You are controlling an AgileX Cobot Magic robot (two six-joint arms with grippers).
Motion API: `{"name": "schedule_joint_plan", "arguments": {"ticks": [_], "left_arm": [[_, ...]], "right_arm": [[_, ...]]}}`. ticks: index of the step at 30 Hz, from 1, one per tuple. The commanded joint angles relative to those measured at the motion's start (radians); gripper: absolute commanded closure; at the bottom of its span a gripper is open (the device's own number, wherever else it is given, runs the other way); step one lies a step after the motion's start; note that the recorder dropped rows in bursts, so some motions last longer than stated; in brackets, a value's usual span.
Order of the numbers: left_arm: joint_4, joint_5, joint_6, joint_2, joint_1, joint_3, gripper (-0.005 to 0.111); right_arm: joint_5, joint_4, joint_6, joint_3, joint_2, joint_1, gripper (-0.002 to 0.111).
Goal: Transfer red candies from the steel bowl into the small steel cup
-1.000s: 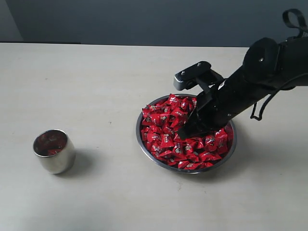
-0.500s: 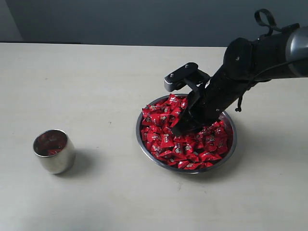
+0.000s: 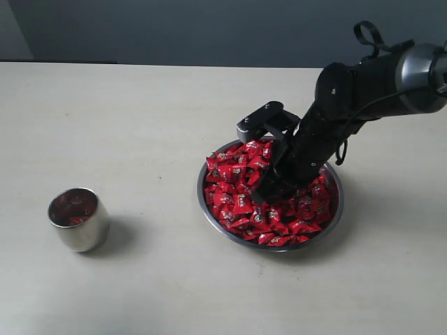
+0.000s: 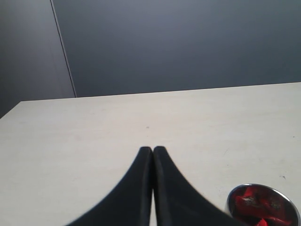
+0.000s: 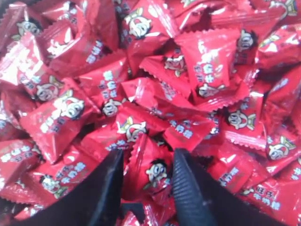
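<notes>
The steel bowl [image 3: 201, 202] sits right of centre, heaped with red candies [image 3: 234, 192]. My right gripper [image 3: 265, 195] reaches down into the heap from the right. In the right wrist view this gripper [image 5: 149, 154] is open, its black fingers [image 5: 109, 188] dug in on either side of one red candy [image 5: 153, 172] that lies in the pile. The small steel cup [image 3: 78, 218] stands far to the left with red showing inside. My left gripper [image 4: 153, 149] is shut, empty, above the table beside the cup [image 4: 262, 203].
The pale table [image 3: 140, 118] runs to a dark wall at the back. A wide stretch of bare tabletop lies between cup and bowl. The right arm's dark body [image 3: 363, 87] and cable loop rise over the bowl's far right side.
The right arm has swung leftward and stands more upright over the bowl, while its fingertips have come down into the candy heap. Cup and bowl have not moved.
</notes>
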State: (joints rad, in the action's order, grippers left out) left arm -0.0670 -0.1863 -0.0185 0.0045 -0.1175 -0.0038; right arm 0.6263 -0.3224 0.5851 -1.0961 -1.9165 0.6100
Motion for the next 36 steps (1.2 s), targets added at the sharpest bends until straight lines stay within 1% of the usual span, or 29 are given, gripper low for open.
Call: {"name": "schedule_joint_plan", "arguments": {"ticks": [1, 7, 13, 15, 18, 20, 23, 30, 33, 34, 36], "left_arm": [[-0.001, 0.005, -0.001, -0.004, -0.001, 0.004, 0.106], [-0.001, 0.005, -0.001, -0.004, -0.001, 0.004, 0.106], [-0.001, 0.005, -0.001, -0.004, -0.001, 0.004, 0.106], [-0.001, 0.005, -0.001, -0.004, -0.001, 0.004, 0.106], [-0.001, 0.007, -0.001, -0.004, -0.001, 0.004, 0.106], [-0.001, 0.007, -0.001, -0.004, -0.001, 0.004, 0.106], [-0.001, 0.007, -0.001, -0.004, -0.001, 0.004, 0.106], [-0.001, 0.007, -0.001, -0.004, -0.001, 0.004, 0.106], [-0.001, 0.007, -0.001, -0.004, -0.001, 0.004, 0.106], [-0.001, 0.007, -0.001, -0.004, -0.001, 0.004, 0.106], [-0.001, 0.007, -0.001, -0.004, -0.001, 0.004, 0.106]], "right_arm": [[-0.013, 0.033, -0.009, -0.004, -0.019, 0.0, 0.074], [-0.032, 0.035, -0.025, -0.004, -0.047, 0.0, 0.074], [-0.022, 0.049, -0.04, -0.008, -0.041, 0.0, 0.082], [0.0, 0.049, -0.041, -0.02, -0.041, 0.0, 0.089], [0.039, 0.049, -0.046, -0.041, -0.041, 0.0, 0.102], [0.067, 0.052, -0.046, -0.062, -0.04, 0.0, 0.107], [0.092, 0.054, -0.055, -0.081, -0.033, 0.0, 0.108], [0.098, 0.144, -0.131, -0.087, 0.049, -0.002, 0.108], [0.097, 0.147, -0.156, -0.085, 0.116, -0.003, 0.108], [0.082, 0.128, -0.156, -0.076, 0.135, -0.003, 0.108], [-0.023, 0.073, -0.158, -0.022, 0.197, -0.005, 0.108]]}}
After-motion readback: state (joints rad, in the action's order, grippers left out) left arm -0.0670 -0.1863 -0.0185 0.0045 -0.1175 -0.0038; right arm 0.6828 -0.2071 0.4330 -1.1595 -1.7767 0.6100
